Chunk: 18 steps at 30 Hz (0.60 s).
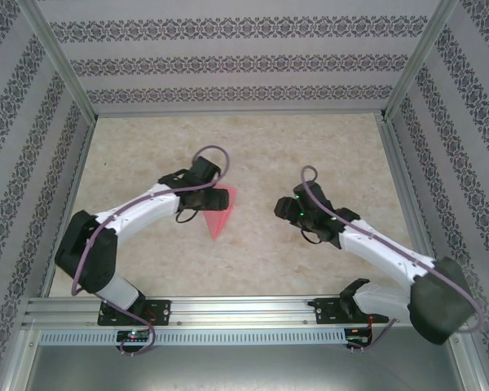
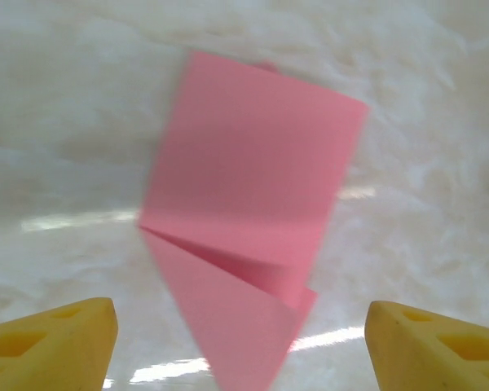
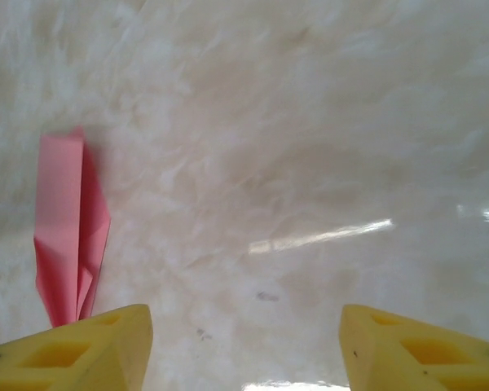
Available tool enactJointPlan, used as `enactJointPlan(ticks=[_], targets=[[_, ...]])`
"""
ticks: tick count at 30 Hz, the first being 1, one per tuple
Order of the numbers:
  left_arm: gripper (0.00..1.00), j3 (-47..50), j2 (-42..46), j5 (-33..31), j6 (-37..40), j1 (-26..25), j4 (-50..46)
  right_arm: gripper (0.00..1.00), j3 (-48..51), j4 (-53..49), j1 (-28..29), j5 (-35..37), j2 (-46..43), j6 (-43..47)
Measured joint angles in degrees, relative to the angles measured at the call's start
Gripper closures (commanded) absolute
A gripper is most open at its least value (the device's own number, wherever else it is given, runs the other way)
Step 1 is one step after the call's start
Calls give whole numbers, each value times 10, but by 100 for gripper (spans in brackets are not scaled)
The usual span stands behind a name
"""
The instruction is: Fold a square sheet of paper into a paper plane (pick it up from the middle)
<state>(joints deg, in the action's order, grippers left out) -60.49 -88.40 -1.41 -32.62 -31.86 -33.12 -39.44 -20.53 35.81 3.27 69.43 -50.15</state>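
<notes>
Arms first. The left arm [image 1: 138,213] is white with dark joints. It bends up from its base at the near edge and curves to the right over the table [image 1: 310,147]. The left gripper [image 2: 243,346] hangs just over the paper plane [image 1: 218,210]. Its yellow fingers [image 2: 53,342] stand wide apart and touch nothing, so the plane is let go and lies free on the table. The plane's tip reaches into the gap between the two fingers, but neither one touches it.

The right arm [image 1: 383,252] bends up from its base and reaches left toward the middle of the table. The right gripper [image 3: 244,346] points down at bare table. Its fingers are apart too, with nothing between them. From there the plane sits off to the left, well apart from the gripper.

The plane is thin pink-red paper, smooth and plain, with sharp folds. From the top it looks like a long triangle. Up close one flap lies over another, and a crease runs across it. From the right wrist it looks slim with a ridge along it.

The table top is pale and shiny, like marble, with bright streaks of light.

The plane lies a little left of the table's middle. Its long side runs from far to near. The sharp tip points toward the near edge, and the wide end points toward the far wall.
</notes>
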Motion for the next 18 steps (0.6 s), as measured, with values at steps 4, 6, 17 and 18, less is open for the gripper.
enactJointPlan(ticks=[4,6,17,18], targets=[[7,66,43,12,-17,72,21,57,-80,29,85,5,117,-14],[4,96,63,12,-25,101,22,61,-135,46,127,6,178,-18],[1,172,153,13,-50,197,28,68,-331,81,207,-32,413,-43],[1,174,155,14,-52,198,30,68,-335,76,207,-34,424,-43]])
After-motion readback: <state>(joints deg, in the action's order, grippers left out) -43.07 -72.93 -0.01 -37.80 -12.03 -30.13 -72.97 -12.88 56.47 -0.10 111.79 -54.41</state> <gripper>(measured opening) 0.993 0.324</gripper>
